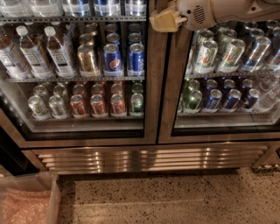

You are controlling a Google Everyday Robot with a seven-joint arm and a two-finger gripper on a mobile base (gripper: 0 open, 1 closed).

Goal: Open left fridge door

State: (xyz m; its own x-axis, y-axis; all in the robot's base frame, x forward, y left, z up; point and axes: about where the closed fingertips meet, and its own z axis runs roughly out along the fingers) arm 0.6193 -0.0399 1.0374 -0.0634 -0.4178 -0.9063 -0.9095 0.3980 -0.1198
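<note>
The left fridge door (151, 105) is a tall glass pane in a brushed steel frame, and it stands shut. Water bottles (30, 50) and Pepsi cans (113, 59) show through it. My gripper (162, 20), cream-coloured on a white arm (227, 11), is at the top of the view. It sits in front of the steel strip where the two doors meet, at the left door's right edge. Whether it touches the door cannot be told.
The twin right door (227, 78) shows green-and-white cans and is shut. A steel grille (148, 158) runs under both doors. A clear plastic bin (30, 199) with pink wrap stands on the speckled floor (175, 197) at lower left.
</note>
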